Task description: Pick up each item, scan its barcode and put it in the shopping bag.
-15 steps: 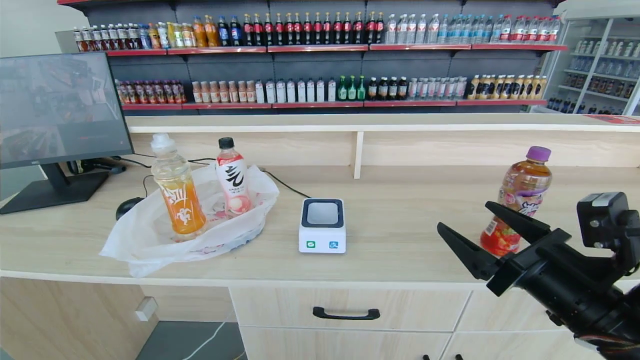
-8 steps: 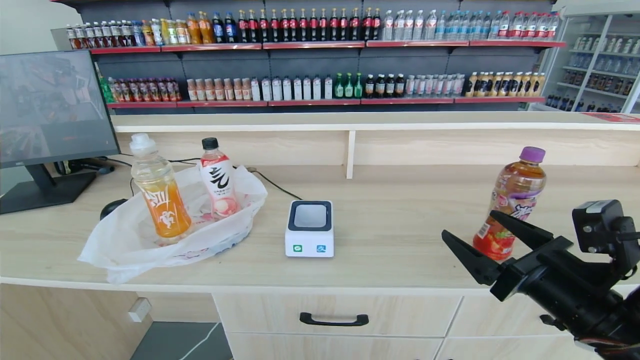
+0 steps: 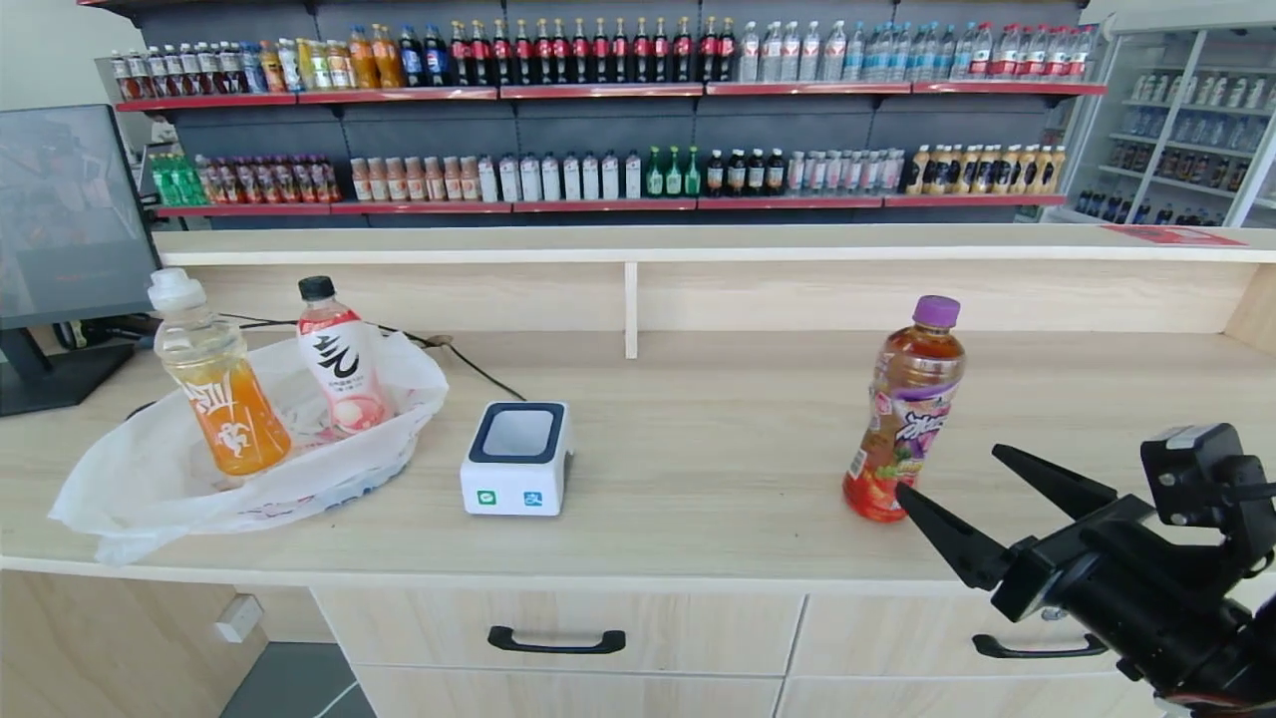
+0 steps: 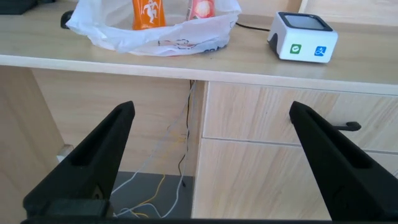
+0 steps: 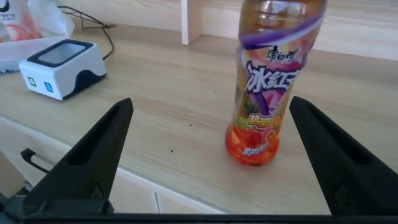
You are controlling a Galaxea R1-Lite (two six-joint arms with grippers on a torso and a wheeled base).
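Note:
A purple-capped bottle of red-orange drink (image 3: 905,409) stands upright on the right part of the wooden counter (image 3: 698,479). My right gripper (image 3: 947,471) is open just in front of it, near the counter's front edge. The bottle (image 5: 273,81) stands a short way beyond the fingertips, in line with the gap and untouched. A white shopping bag (image 3: 150,479) lies at the left with an orange bottle (image 3: 214,384) and a pink bottle (image 3: 339,359) upright in it. The white scanner (image 3: 516,459) sits between bag and purple-capped bottle. My left gripper (image 4: 211,107) is open and empty, below counter height before the cabinet.
A monitor (image 3: 60,229) stands at the far left, with a cable (image 3: 478,371) running behind the bag. A raised ledge (image 3: 698,244) closes off the counter's back. Drawer handles (image 3: 555,641) stick out below the front edge. Bare counter lies between the scanner (image 5: 59,62) and the bottle.
The head camera has turned right, so the whole picture has shifted left. Against the counter, my right gripper has moved right and now lines up with the purple-capped bottle.

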